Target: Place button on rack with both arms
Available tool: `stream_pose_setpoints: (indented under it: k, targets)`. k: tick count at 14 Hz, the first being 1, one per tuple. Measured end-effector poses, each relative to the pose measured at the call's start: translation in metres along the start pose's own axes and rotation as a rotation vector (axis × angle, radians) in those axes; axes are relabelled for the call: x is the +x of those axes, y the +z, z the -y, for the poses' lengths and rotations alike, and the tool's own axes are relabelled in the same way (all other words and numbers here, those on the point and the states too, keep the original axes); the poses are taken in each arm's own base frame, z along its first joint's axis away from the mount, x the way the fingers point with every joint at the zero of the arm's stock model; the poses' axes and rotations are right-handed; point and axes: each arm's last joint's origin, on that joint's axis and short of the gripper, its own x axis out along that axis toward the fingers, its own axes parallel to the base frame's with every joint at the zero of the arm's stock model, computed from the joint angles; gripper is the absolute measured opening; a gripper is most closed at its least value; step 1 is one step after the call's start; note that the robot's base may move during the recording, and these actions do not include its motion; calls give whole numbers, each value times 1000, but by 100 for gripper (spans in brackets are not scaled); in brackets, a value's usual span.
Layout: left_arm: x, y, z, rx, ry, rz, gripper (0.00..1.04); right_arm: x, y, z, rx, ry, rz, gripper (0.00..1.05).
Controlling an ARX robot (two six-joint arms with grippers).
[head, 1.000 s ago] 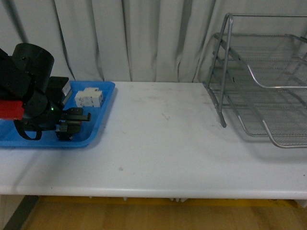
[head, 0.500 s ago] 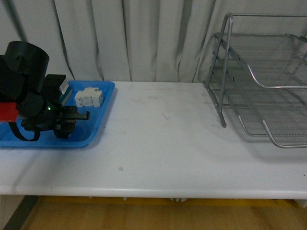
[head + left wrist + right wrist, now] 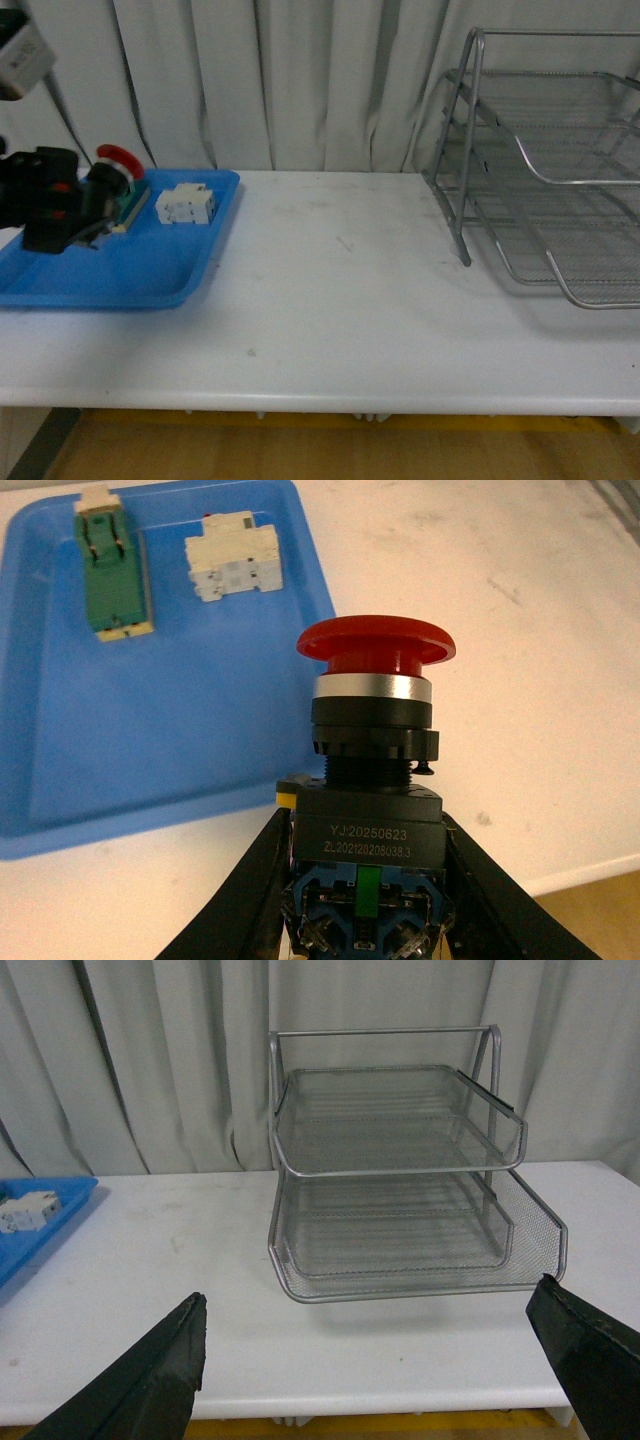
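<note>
Down in the blue tray (image 3: 150,288) a moment ago, the left gripper (image 3: 365,885) now holds the button (image 3: 372,720) pinched by its dark body, lifted clear above the tray, so handing it toward the wide-spread right gripper (image 3: 370,1360) and the rack (image 3: 540,170) likely follows.

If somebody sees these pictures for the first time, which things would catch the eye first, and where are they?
The button, with its red mushroom cap, stands out most: the left gripper holds it by the dark body, near the blue tray at the table's left end. Next comes the large silver rack, with its wire mesh trays, standing on the table's right side.
</note>
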Motion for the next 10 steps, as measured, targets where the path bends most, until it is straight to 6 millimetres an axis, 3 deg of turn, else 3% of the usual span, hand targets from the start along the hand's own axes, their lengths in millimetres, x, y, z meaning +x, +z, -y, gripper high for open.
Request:
stream_pose_setpoints:
  k: [3, 6, 10]
  targets:
    - [-45, -12, -5, 47, 42, 60, 36, 0, 0, 0, 0, 0, 0, 98]
    - [-48, -28, -11, 31, 49, 33, 36, 0, 0, 0, 0, 0, 0, 98]
    - [-48, -35, -13, 27, 51, 29, 36, 0, 0, 0, 0, 0, 0, 98]
